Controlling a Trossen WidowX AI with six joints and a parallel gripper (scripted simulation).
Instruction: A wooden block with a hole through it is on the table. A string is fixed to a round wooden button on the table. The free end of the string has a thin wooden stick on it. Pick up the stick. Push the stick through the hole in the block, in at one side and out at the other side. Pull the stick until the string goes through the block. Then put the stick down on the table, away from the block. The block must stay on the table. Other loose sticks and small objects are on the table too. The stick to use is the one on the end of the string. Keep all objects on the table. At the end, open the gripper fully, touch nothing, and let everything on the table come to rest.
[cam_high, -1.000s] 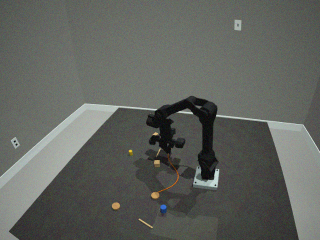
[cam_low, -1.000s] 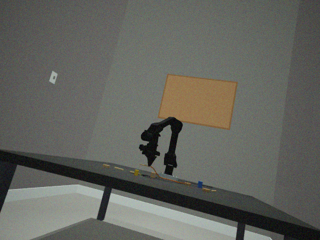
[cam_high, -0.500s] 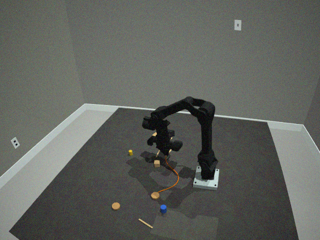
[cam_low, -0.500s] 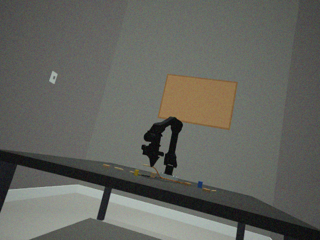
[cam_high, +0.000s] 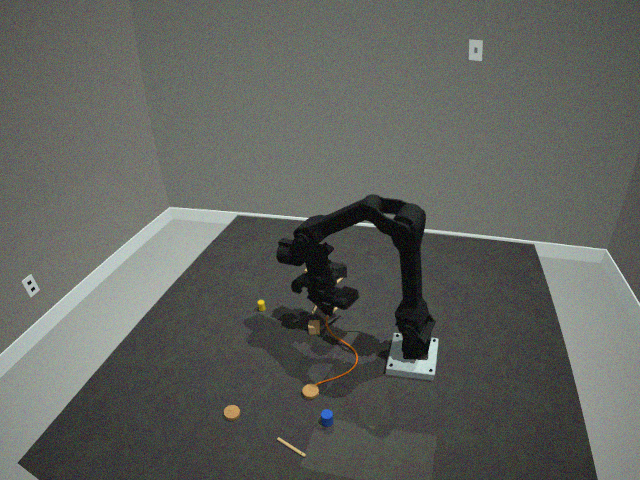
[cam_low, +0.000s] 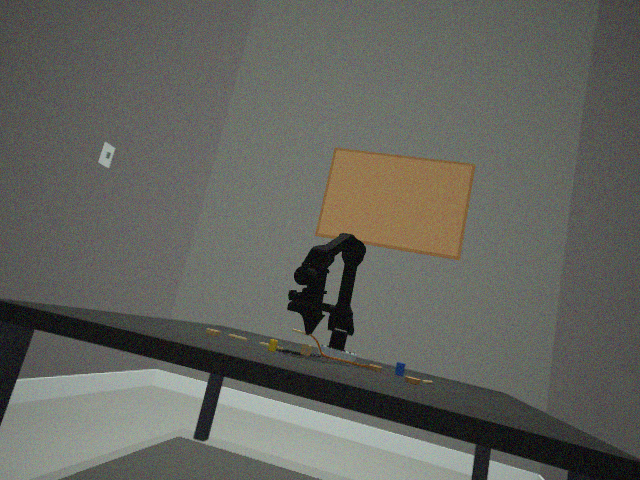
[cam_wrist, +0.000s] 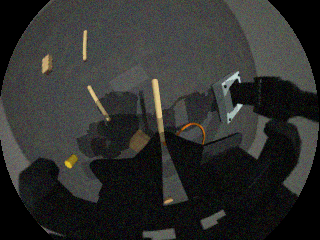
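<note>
My gripper (cam_high: 326, 313) (cam_low: 310, 333) (cam_wrist: 161, 134) is shut on the stick on the string's end. That stick (cam_low: 297, 330) (cam_wrist: 157, 102) sticks out from the fingertips, above the table. The orange string (cam_high: 356, 356) (cam_low: 337, 357) (cam_wrist: 204, 132) hangs from the fingertips and curves over the table to the round button (cam_high: 310, 391) (cam_low: 375, 367). The wooden block (cam_high: 313, 328) (cam_low: 306, 350) (cam_wrist: 139, 142) stands on the table below and beside the fingertips. Its hole cannot be made out, and no string shows passing through it.
A yellow cylinder (cam_high: 261, 305) (cam_low: 272, 345) (cam_wrist: 71, 161), two loose sticks (cam_wrist: 85, 46) (cam_wrist: 99, 103) and a small wooden piece (cam_wrist: 47, 64) lie beyond the block. A blue cylinder (cam_high: 326, 417) (cam_low: 400, 368), another button (cam_high: 231, 412) and a loose stick (cam_high: 291, 446) are near the top camera.
</note>
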